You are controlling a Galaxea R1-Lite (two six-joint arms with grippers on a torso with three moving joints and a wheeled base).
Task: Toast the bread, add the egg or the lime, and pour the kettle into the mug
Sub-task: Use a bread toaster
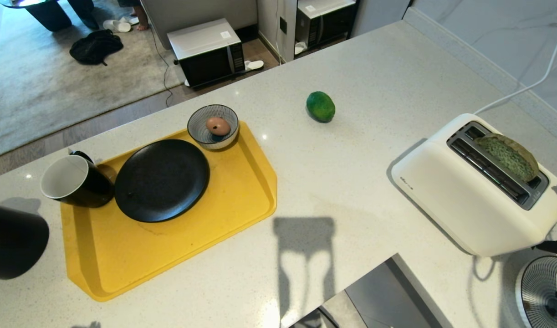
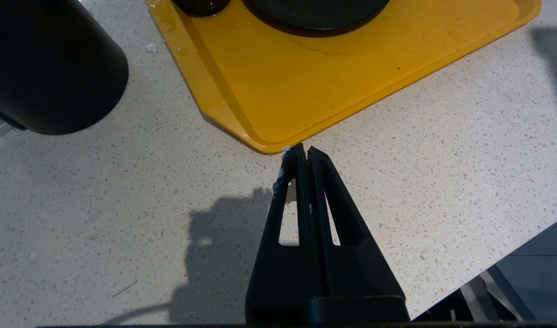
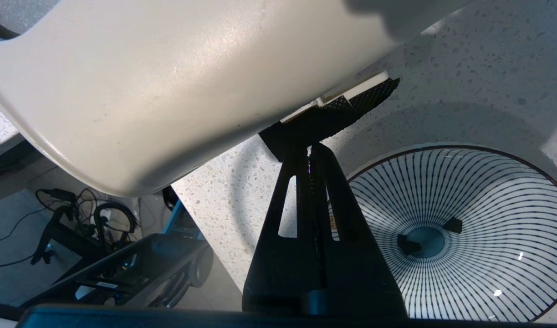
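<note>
With its fingers pressed together, the right hand [image 3: 309, 148] sits at the toaster's [image 1: 469, 191] black lever; the bread [image 1: 508, 157] rides high in the slot at right of frame, so toasting likely wants a downward push.

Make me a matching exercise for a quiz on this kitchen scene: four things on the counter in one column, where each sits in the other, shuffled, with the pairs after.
Things:
1. bread
2. lime
3. egg
4. mug

Places:
A. in the striped bowl on the yellow tray
B. on the tray's left edge, beside the black plate
C. sticking out of the white toaster
D. alone on the bare counter

Pairs: 1-C, 2-D, 3-A, 4-B
</note>
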